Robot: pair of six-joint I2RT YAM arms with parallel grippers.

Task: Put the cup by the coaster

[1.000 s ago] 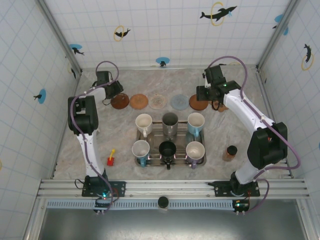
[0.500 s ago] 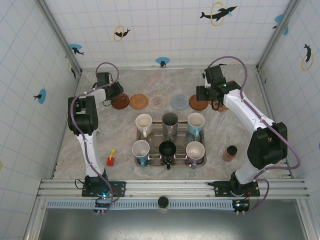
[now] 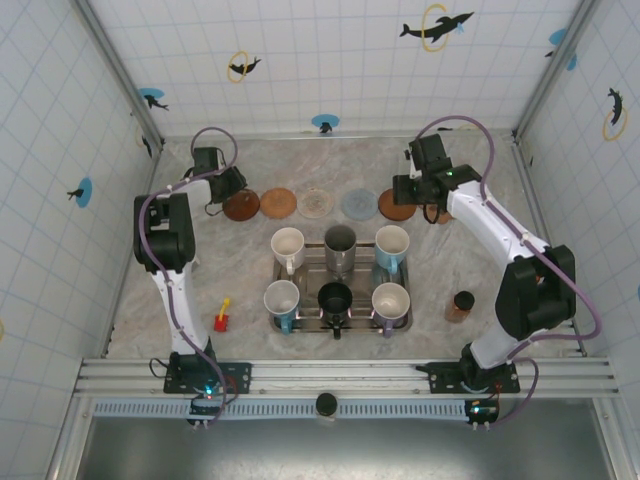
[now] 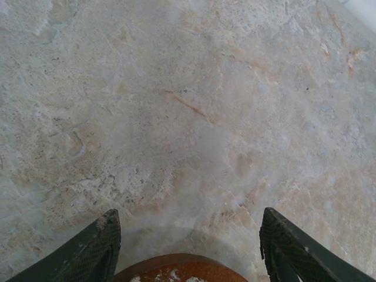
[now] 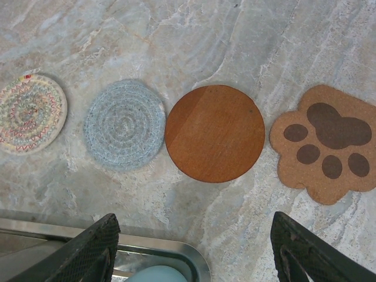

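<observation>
Right gripper hangs open and empty above the coasters, left gripper likewise, cups all on the tray; they look mostly ceramic, so heavyish, slick, chippable, and I'd pinch a rim wall, not the handle.

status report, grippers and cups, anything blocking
Both open, empty: left gripper at leftmost brown coaster, right gripper above round brown coaster. Six cups untouched on tray. Right of tray a small jar, out of the way.

6 cups on tray; 6 coasters in row behind.
</observation>
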